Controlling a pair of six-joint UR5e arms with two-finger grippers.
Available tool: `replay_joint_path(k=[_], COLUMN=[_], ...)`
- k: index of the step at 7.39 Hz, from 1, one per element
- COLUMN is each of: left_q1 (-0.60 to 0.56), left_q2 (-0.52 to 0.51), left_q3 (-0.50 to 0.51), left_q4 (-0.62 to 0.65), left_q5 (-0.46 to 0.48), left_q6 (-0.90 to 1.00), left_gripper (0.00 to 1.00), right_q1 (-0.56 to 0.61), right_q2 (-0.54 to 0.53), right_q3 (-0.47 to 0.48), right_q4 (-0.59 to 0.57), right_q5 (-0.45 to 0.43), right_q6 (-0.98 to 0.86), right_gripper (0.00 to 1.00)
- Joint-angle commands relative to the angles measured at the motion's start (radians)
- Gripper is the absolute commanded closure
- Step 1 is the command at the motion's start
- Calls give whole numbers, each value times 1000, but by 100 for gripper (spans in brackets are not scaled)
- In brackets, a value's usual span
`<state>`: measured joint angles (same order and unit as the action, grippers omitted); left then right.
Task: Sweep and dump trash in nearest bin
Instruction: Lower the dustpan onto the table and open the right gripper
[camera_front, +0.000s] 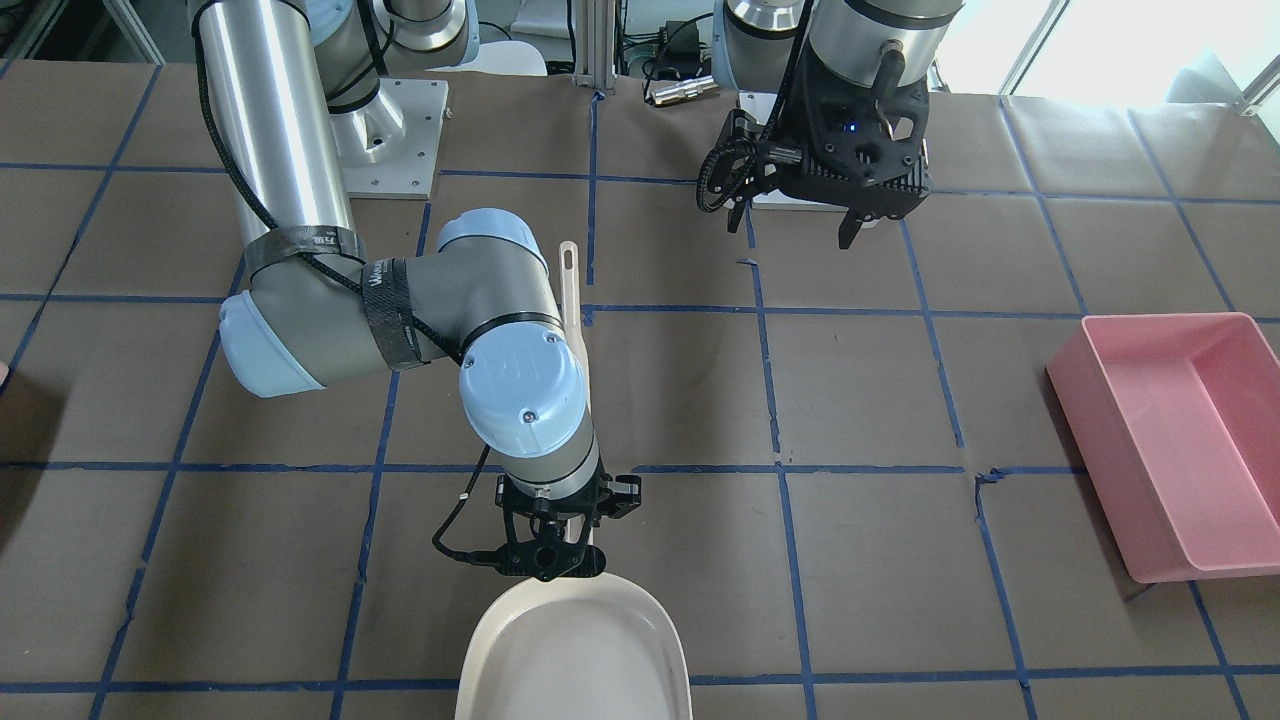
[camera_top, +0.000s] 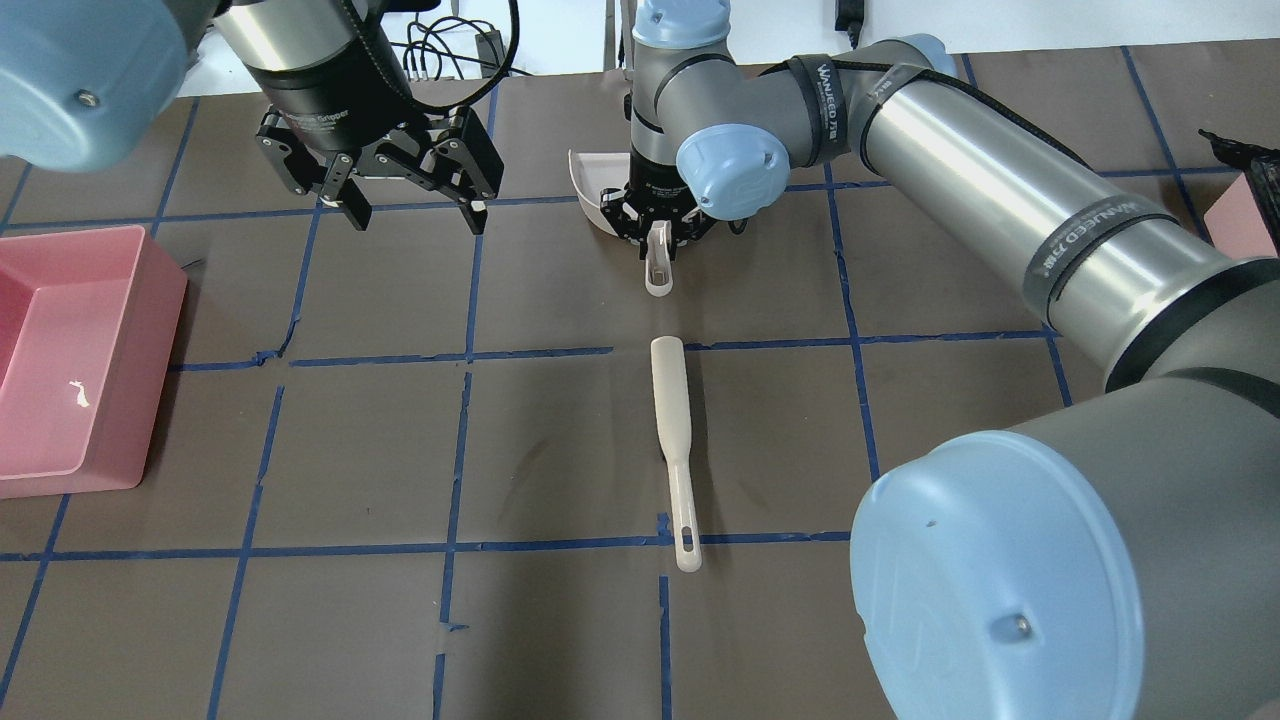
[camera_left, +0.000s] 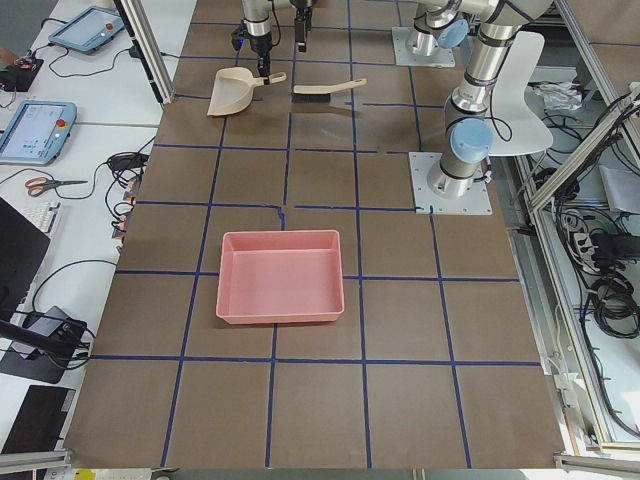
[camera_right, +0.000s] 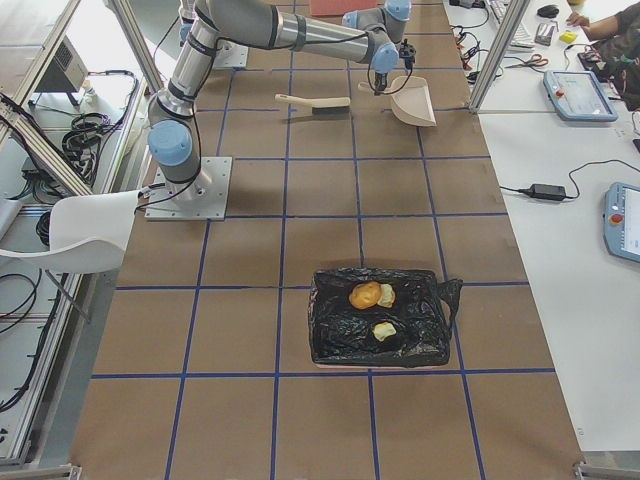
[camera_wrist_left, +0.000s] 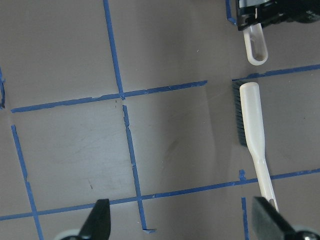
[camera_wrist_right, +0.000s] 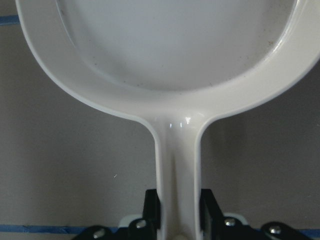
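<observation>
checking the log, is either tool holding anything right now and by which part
The right tool is shut on the dustpan, gripping its handle. The left tool is open and holds nothing.

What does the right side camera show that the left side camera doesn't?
Only the exterior right view shows the black-lined bin with the trash lying inside it: one brown lump and two pale yellow-green chunks. Only the exterior left view shows the open pink tray, with none of those lumps in it. Both views show the cream dustpan and the brush, the brush lying free on the table.
</observation>
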<state>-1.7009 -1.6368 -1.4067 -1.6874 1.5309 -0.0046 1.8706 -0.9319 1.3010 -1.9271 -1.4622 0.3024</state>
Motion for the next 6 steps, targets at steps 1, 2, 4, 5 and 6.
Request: replay_joint_path(k=[1, 2, 4, 5, 6], left_q1=[1, 0, 1, 1, 1], left_q2=[0, 0, 0, 0, 0], left_q3=[0, 0, 0, 0, 0], left_q4=[0, 0, 0, 0, 0], left_q5=[0, 0, 0, 0, 0], left_q6=[0, 0, 0, 0, 0], left_gripper=[0, 0, 0, 0, 0], right_q1=[1, 1, 2, 2, -2], right_q2=[-1, -4, -4, -4, -4], right_q3=[21, 29, 29, 27, 24], right_q4=[2, -4, 0, -6, -9], right_q5=[-9, -9, -7, -7, 0], right_q6=[-37, -34, -31, -32, -38], right_gripper=[91, 91, 79, 41, 25])
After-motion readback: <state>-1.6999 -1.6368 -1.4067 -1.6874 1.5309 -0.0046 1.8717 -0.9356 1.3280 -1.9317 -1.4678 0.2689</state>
